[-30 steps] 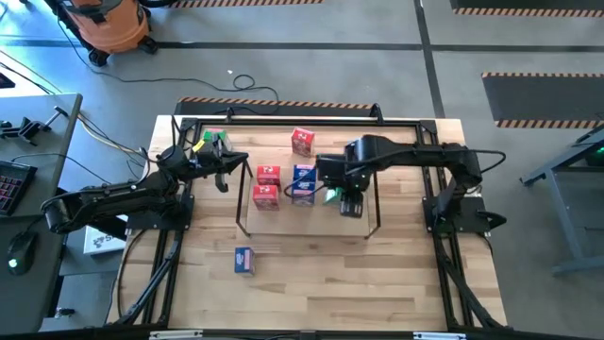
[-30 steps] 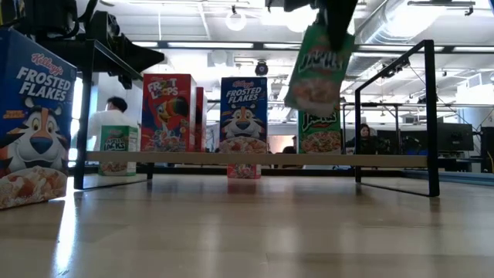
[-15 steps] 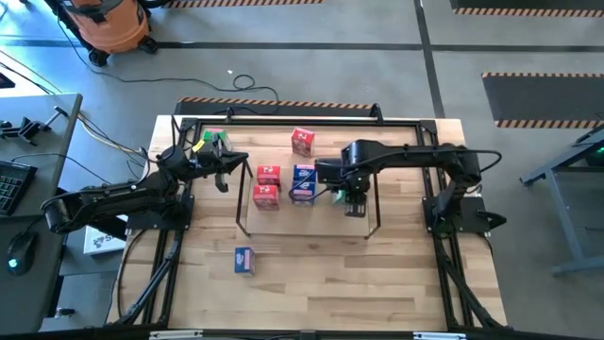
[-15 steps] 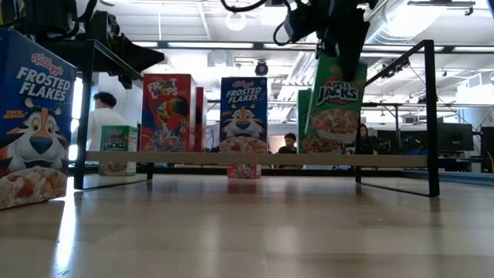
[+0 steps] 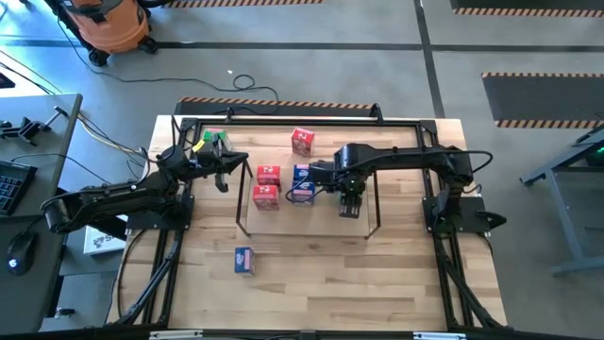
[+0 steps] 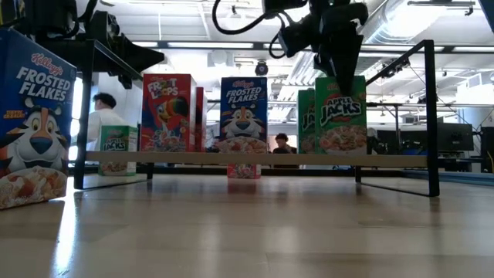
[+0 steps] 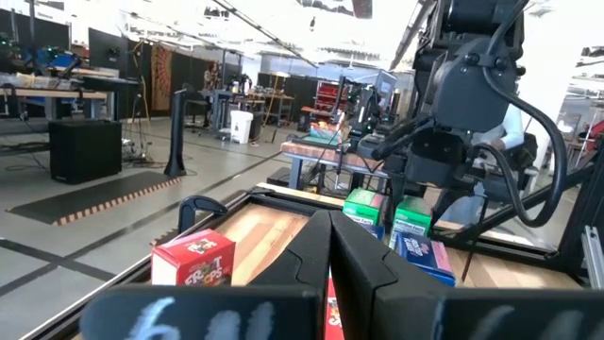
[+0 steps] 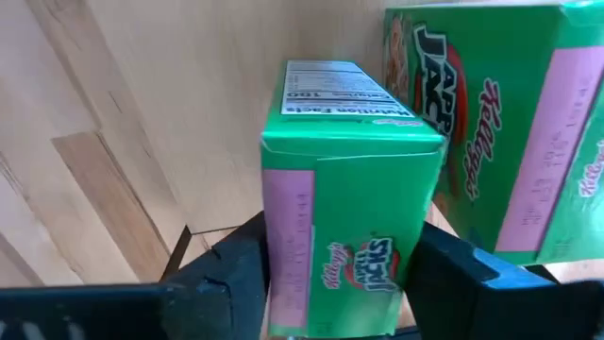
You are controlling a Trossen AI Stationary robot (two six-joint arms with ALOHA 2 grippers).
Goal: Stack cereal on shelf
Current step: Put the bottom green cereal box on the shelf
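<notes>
A green cereal box (image 6: 340,116) stands upright on its bottom on the board of the shelf (image 6: 193,158), close beside a second green box (image 6: 306,120). My right gripper (image 6: 340,71) points down over it and is open, with one finger on each side of the box's top (image 8: 344,217). Two blue boxes (image 6: 243,112) and two red boxes (image 5: 267,185) also stand on the shelf (image 5: 240,212). My left gripper (image 5: 223,175) waits shut at the table's left, holding nothing. My right gripper comes at the green box from above, and its fingers (image 8: 241,274) flank the box's top end (image 8: 283,236). I cannot tell whether they touch it. The box stands upright on the shelf board.
A red box (image 5: 302,140) lies on the table beyond the shelf. A blue box (image 5: 243,260) lies toward the near edge, and a green one (image 5: 212,142) is by the left arm. A black rail frame (image 5: 283,121) borders the tabletop. People move in the room beyond.
My right gripper has come down with the green box. A second ago the box hung tilted above the shelf. Now it stands upright on the shelf board, next to the other green box.
</notes>
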